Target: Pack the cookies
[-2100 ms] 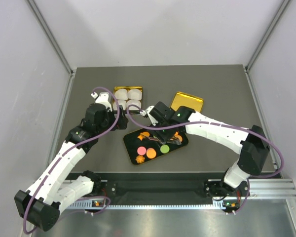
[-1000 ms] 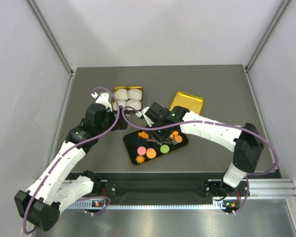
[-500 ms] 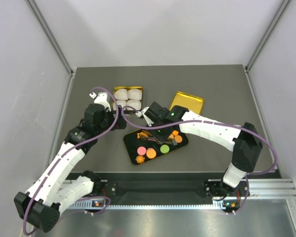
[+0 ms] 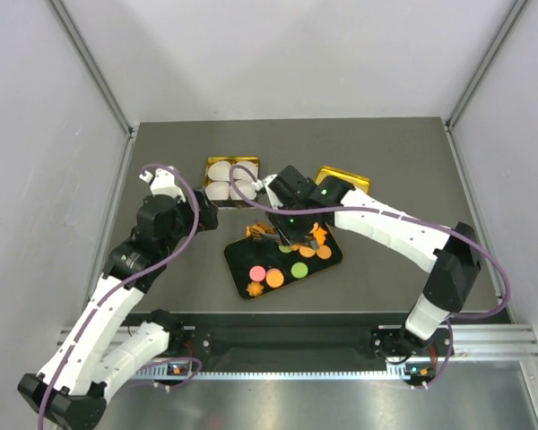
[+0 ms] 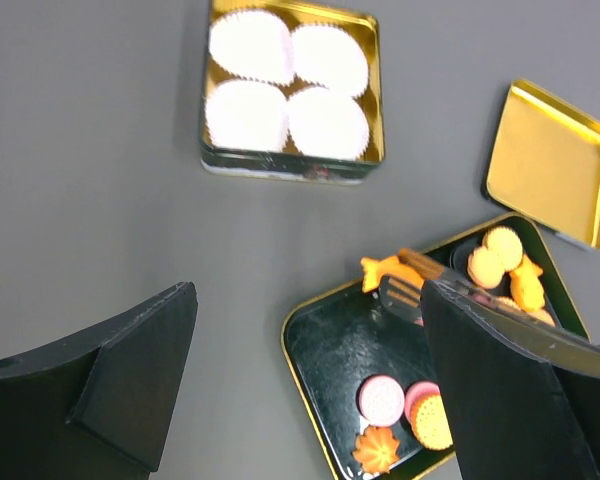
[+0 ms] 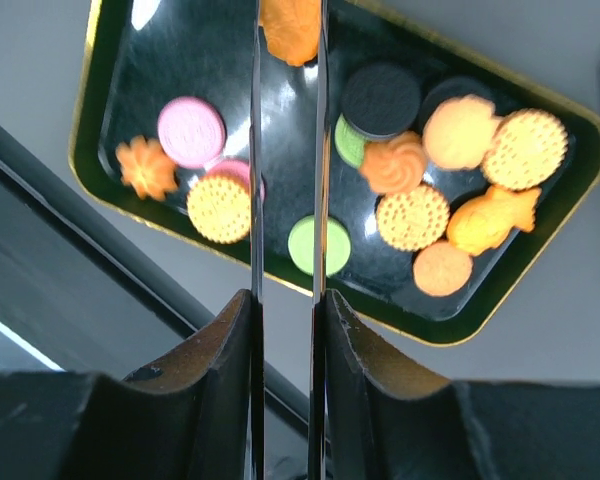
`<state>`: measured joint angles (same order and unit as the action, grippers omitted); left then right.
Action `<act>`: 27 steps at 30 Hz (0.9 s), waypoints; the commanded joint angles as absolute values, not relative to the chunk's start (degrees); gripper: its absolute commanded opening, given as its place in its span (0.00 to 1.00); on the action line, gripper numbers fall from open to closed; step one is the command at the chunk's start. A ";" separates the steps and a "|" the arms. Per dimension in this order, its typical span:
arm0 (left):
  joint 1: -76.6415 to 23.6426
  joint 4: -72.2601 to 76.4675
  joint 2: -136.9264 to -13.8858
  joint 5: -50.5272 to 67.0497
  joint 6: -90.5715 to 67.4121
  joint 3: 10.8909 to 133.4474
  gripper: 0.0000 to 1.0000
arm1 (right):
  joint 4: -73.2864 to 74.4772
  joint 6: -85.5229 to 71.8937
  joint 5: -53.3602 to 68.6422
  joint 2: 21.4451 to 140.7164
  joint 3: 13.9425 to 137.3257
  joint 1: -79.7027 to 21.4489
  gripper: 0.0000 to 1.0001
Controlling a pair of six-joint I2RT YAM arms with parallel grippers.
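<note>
the grey desk (image 4: 386, 152) carries three containers. the largest is a black tray (image 5: 340, 345) with a gold rim, lying at a slant near the arms' bases. beyond it stands a gold tin (image 5: 280, 167), and to the right of the tin, apart from it and just beside the tray's far end, a gold lid (image 5: 548, 165) lies hollow side up.

four white pleated paper cups (image 5: 248, 113) fill the tin, two by two. the cookies (image 6: 410, 215) lie flat in the tray. one cluster holds orange rounds, a swirl, a fish shape (image 6: 492, 218), a dark round (image 6: 380, 98) and a green one. toward the other end are a pink round (image 6: 191, 131), a second pink one partly under a yellow-orange round, an orange star shape (image 6: 146, 166) and another green round (image 6: 318, 244).

the right gripper (image 6: 288, 45) has its thin blades drawn close together and clenched on an orange cookie (image 5: 380, 272), at the tray's edge nearest the tin. whether that piece is clear of the tray i cannot tell. the left gripper (image 5: 307, 290) is spread wide, grasping nothing, above bare desk between tin and tray.

the right arm bends at its elbow by the desk's right side, and its forearm runs left above the tray. the left arm rises from the near left, with its wrist left of the tin.
</note>
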<state>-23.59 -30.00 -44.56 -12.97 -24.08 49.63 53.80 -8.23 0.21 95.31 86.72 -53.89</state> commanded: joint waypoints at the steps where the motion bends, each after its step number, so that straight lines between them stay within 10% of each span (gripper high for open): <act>1: -23.20 -27.33 -42.63 -16.08 -24.35 51.94 0.98 | 52.38 -10.10 1.23 92.28 93.50 -52.47 0.15; 27: -23.20 -28.56 -41.22 -17.84 -23.38 48.69 0.98 | 26.20 -10.90 -1.40 125.15 122.34 -45.62 0.19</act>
<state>-23.59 -30.11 -42.11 -16.73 -24.01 48.99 35.14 -10.96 -0.40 124.36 118.61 -45.93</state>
